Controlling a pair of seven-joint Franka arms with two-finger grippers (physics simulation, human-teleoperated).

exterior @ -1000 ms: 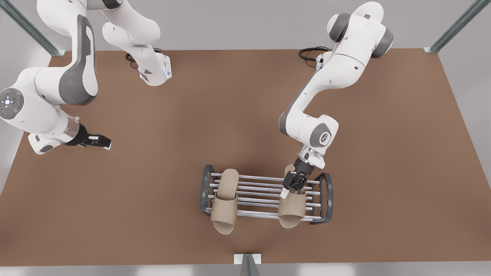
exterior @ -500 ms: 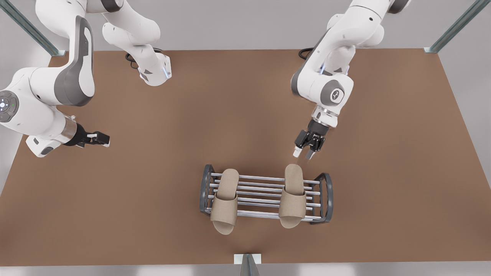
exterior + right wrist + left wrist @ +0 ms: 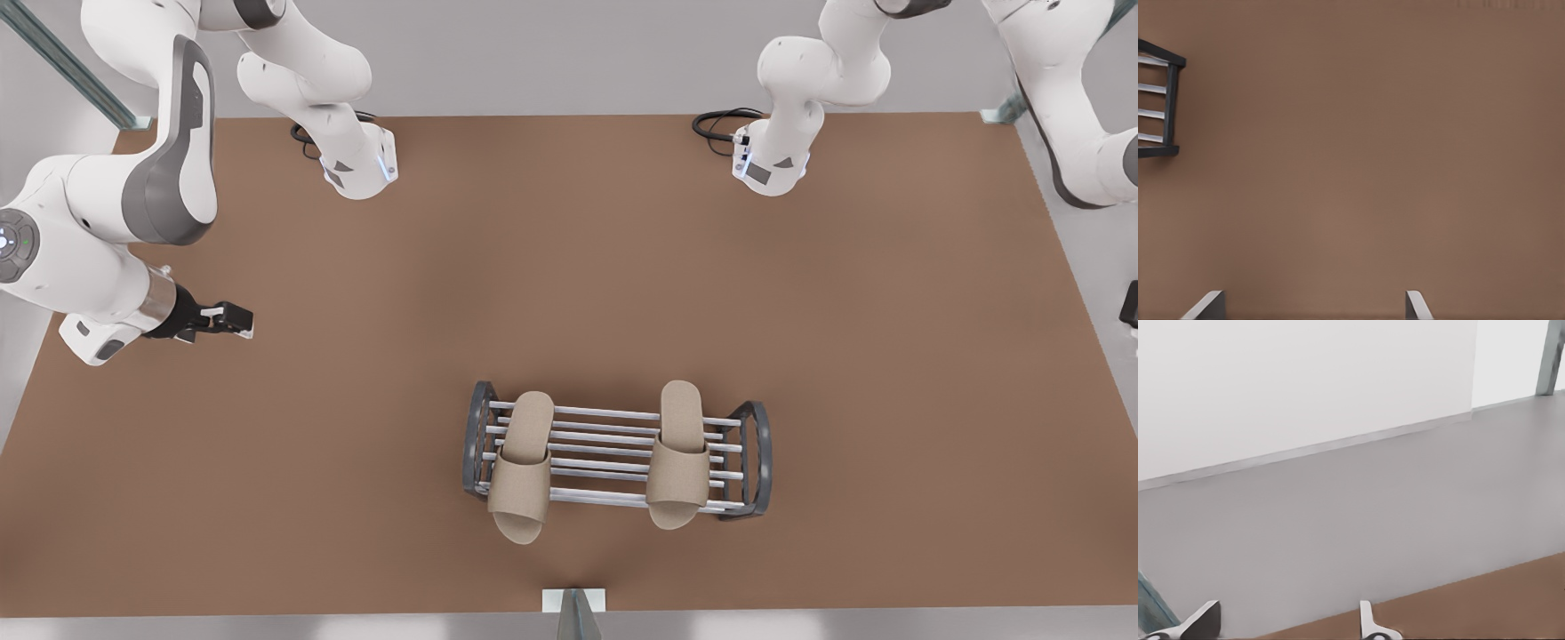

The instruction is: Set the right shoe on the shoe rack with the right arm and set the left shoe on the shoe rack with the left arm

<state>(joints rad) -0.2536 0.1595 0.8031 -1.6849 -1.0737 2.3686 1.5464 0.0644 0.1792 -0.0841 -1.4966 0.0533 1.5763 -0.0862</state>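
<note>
The shoe rack (image 3: 613,455) stands near the table's front edge with both beige slippers lying across its top bars. The left shoe (image 3: 521,466) lies toward the front view's left, the right shoe (image 3: 678,453) toward the front view's right; both toes overhang the front bar. My left gripper (image 3: 238,321) hovers open and empty at the far left of the table, well away from the rack; its fingertips (image 3: 1203,619) show spread. My right gripper (image 3: 1311,305) is open and empty above bare table, with the rack's dark end frame (image 3: 1170,100) off to one side.
Both arm bases (image 3: 360,169) (image 3: 769,164) stand at the table's back edge, each with a black cable beside it. Metal frame posts (image 3: 573,613) rise at the front middle and the back corners. Grey floor (image 3: 1338,520) lies beyond the table edge.
The right gripper let go of the right shoe on the rack, rose, and pulled back to the front view's right edge. The left arm barely moved. Both shoes stayed put.
</note>
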